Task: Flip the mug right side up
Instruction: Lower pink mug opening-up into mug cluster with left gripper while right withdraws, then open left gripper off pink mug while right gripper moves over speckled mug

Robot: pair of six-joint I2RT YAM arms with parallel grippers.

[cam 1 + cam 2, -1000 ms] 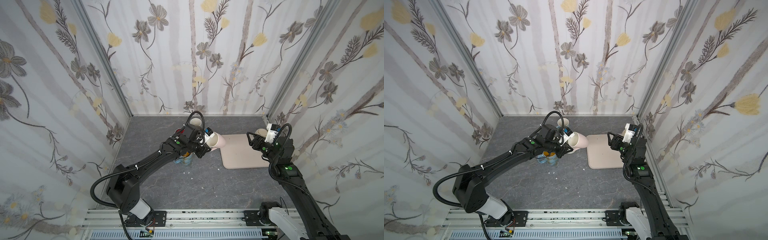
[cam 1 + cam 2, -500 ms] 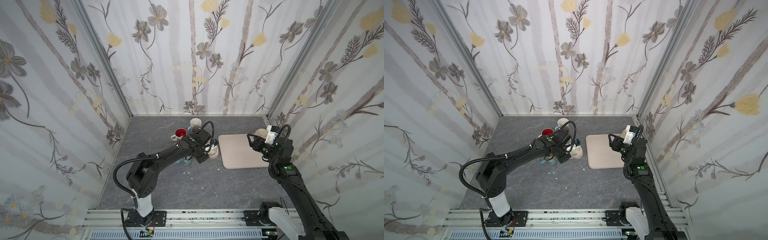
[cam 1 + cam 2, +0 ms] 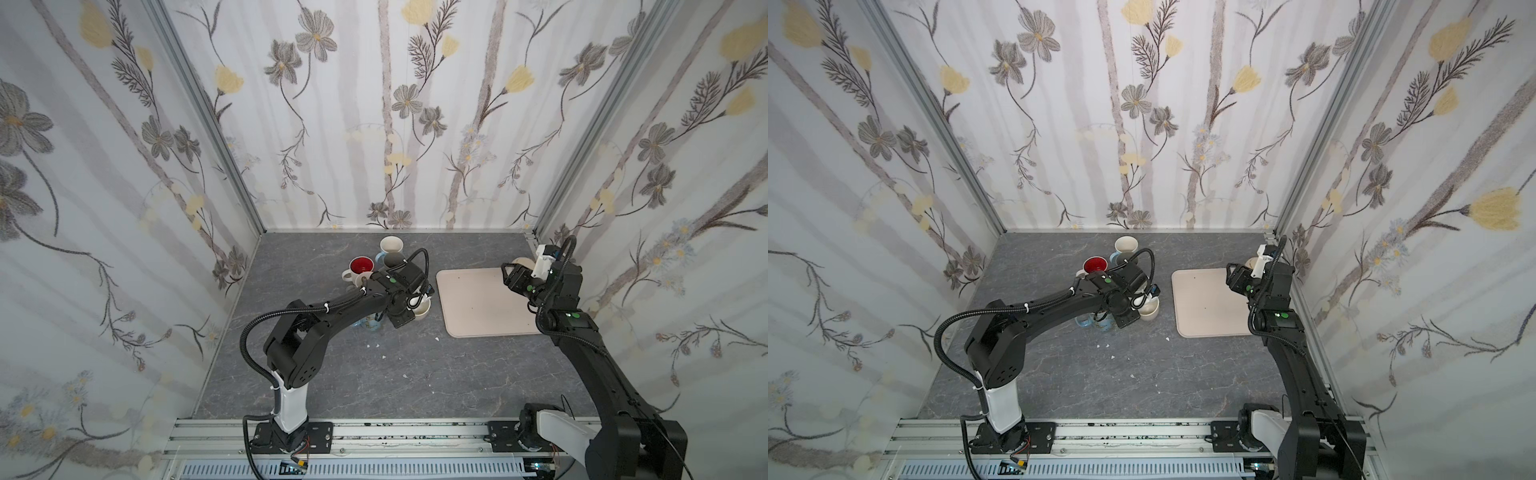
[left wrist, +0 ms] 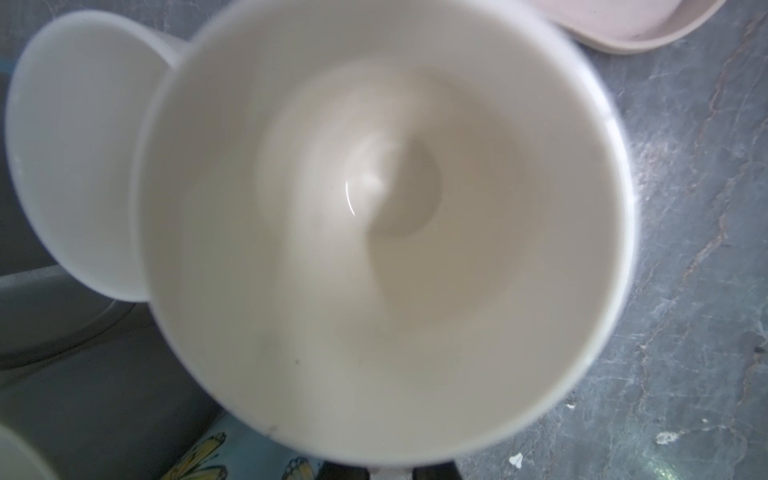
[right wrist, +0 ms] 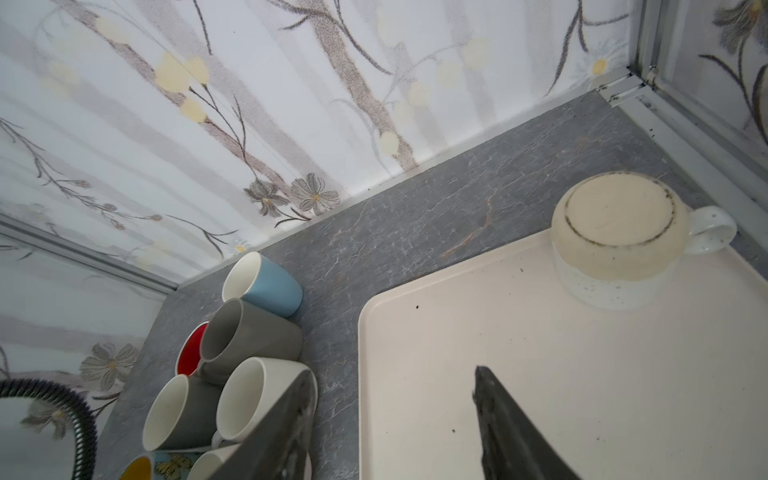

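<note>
A cream mug (image 3: 423,309) (image 3: 1149,309) stands mouth up at table level, just left of the tray (image 3: 478,307). My left gripper (image 3: 413,303) is shut on it. In the left wrist view the mug's blurred inside (image 4: 386,208) fills the picture, and my left gripper (image 4: 390,471) pinches its rim. A speckled mug (image 5: 615,241) (image 3: 521,262) sits upside down on the tray's far right corner. My right gripper (image 5: 395,372) (image 3: 509,274) hovers open over the tray (image 5: 540,353), short of that mug and holding nothing.
Several mugs cluster left of the tray, all mouth up: a red-lined one (image 3: 360,266), a blue one (image 5: 266,284), a grey one (image 5: 249,336) and a butterfly-printed one (image 3: 370,324). Patterned walls close in on three sides. White crumbs (image 3: 384,356) dot the grey table.
My left arm has swung the cream mug from a sideways hold near the tray's edge down to mouth up beside the mug cluster. The right arm has dropped a little and shifted sideways.
</note>
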